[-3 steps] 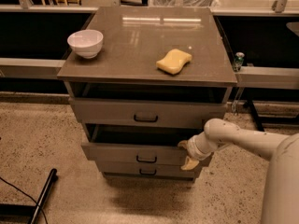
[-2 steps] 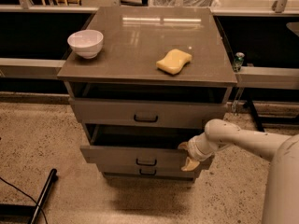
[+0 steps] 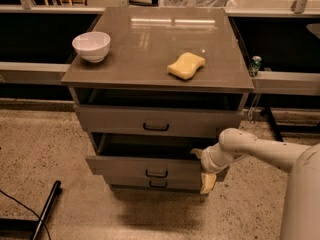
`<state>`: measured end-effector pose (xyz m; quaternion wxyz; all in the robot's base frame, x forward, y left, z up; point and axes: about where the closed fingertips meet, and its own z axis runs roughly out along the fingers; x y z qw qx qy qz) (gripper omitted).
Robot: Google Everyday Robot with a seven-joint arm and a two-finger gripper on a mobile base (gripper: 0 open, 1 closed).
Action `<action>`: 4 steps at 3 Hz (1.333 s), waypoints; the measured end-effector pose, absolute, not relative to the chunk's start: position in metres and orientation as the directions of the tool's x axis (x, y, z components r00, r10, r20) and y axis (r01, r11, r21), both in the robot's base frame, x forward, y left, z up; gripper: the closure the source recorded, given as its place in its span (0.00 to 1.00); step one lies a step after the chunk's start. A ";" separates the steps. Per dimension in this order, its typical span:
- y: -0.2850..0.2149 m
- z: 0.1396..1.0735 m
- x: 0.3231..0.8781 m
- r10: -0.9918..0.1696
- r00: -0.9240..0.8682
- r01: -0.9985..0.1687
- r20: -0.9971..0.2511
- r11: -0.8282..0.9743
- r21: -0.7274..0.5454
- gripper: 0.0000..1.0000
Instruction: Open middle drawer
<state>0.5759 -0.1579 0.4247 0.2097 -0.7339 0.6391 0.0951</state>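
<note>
Progress looks good on the middle drawer (image 3: 125,166): it stands out part way from the cabinet (image 3: 150,44), with a dark gap showing behind its front, between the taller top drawer (image 3: 110,119) and the short bottom drawer (image 3: 130,183). You have more travel left if you want it fully open. Your gripper (image 3: 204,169) sits at the right end of that front, its cream fingers (image 3: 208,183) apart, one tip at the upper edge and one below the lower edge. The fronts are flat, matte grey panels with small dark loop handles. On the smooth, faintly glossy top sit a round white bowl (image 3: 91,46) and a soft yellow sponge (image 3: 186,65).
</note>
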 end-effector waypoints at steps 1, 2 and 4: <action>-0.158 0.425 0.576 -0.898 0.165 -0.978 -0.408 -0.095 -0.186 0.00; -0.154 0.420 0.567 -0.917 0.130 -0.985 -0.377 -0.077 -0.153 0.00; -0.153 0.416 0.532 -0.958 0.049 -0.995 -0.282 -0.022 -0.099 0.40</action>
